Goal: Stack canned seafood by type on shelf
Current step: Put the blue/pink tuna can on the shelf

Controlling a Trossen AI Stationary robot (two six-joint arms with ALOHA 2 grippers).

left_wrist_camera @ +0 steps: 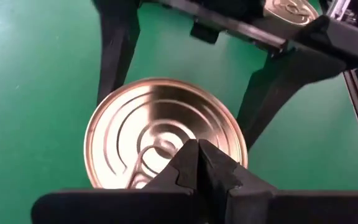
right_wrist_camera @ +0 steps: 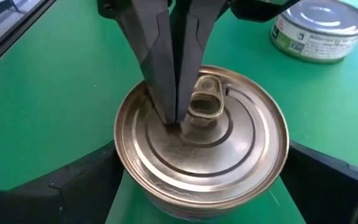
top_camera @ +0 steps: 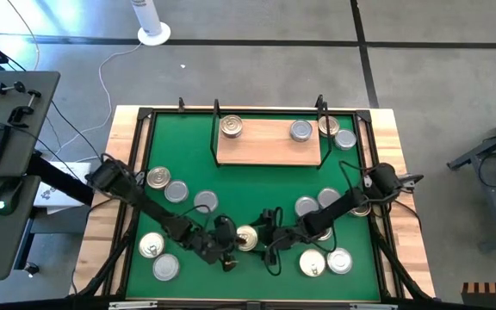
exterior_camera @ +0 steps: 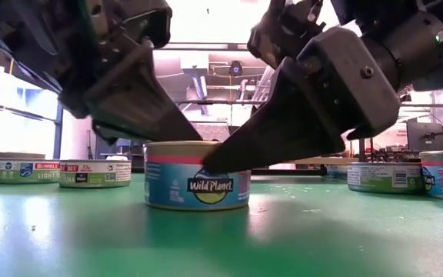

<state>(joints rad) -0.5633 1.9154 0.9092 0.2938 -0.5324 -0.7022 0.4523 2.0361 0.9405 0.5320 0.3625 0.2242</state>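
A gold-lidded can (right_wrist_camera: pixel 201 143), labelled "Wild Planet" in the low view (exterior_camera: pixel 198 185), stands on its base on the green mat (top_camera: pixel 257 185) near the table's near edge. My left gripper (left_wrist_camera: pixel 197 152) is shut, with its tips on the lid. My right gripper (top_camera: pixel 258 238) is open. Its two fingers (left_wrist_camera: pixel 117 56) stand on either side of the can, close to its wall. The shelf (top_camera: pixel 269 145) at the far side carries a gold-lidded can (top_camera: pixel 231 127) and a silver-lidded can (top_camera: pixel 300 131). My left gripper rests its shut fingertips (right_wrist_camera: pixel 173 115) on the can's lid, right beside the pull tab (right_wrist_camera: pixel 205 104), near the lid's middle. The fingers slant down from the table's left. The can stands upright on the mat. Whether my right gripper's fingers touch the can's wall, I cannot tell.
Several loose cans lie on the mat: a group at the left (top_camera: pixel 176 191), two at the near left (top_camera: pixel 158 257), a group at the right (top_camera: pixel 317 204) and two at the near right (top_camera: pixel 327 262). Two more (top_camera: pixel 337 133) sit by the shelf's right end. Black rails (top_camera: pixel 145 116) frame the mat.
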